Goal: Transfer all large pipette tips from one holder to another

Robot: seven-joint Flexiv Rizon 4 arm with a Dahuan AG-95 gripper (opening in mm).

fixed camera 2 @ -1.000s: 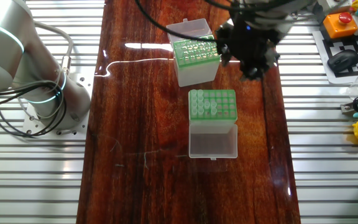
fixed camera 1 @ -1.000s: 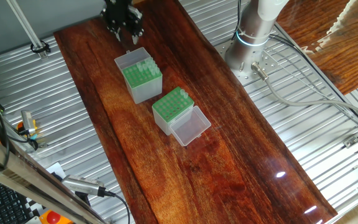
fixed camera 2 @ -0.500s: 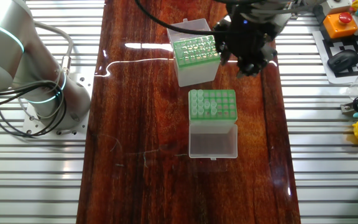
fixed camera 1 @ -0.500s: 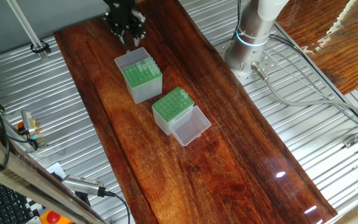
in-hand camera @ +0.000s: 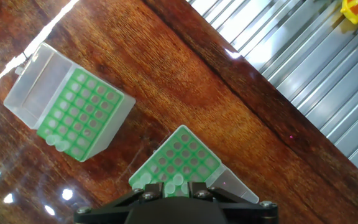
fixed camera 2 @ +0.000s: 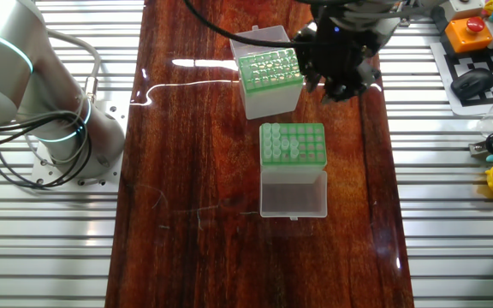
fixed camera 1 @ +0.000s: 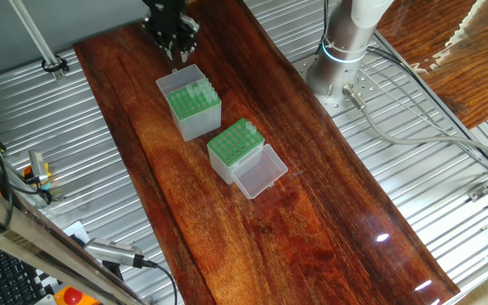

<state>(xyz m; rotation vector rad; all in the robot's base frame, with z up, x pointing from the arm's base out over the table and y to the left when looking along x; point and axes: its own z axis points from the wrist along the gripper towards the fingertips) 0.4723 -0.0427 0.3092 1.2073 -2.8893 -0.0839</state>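
A long dark wooden counter (fixed camera 1: pixel 252 195) lies across a ribbed metal bench, with the arm's base (fixed camera 1: pixel 339 63) mounted beside one long edge. The gripper (fixed camera 1: pixel 171 38) hangs above the counter near its far end in one fixed view, just beside the grey box (fixed camera 1: pixel 191 106) and not touching it; the fingers are slightly parted. In the hand view only the dark gripper body shows at the bottom edge.

The grey box (fixed camera 2: pixel 270 81) stands near that end of the counter, lid folded back behind its green rack. A few whitish pipette tips (fixed camera 1: pixel 198 91) stand in the rack along one side; most of its holes appear unfilled.

The whitish box (fixed camera 2: pixel 292 154) stands near the counter's middle, close to the grey box but apart from it. Its clear lid (fixed camera 2: pixel 293 192) lies open flat on the counter. A small cluster of tips (fixed camera 2: pixel 284 144) stands in its green rack.
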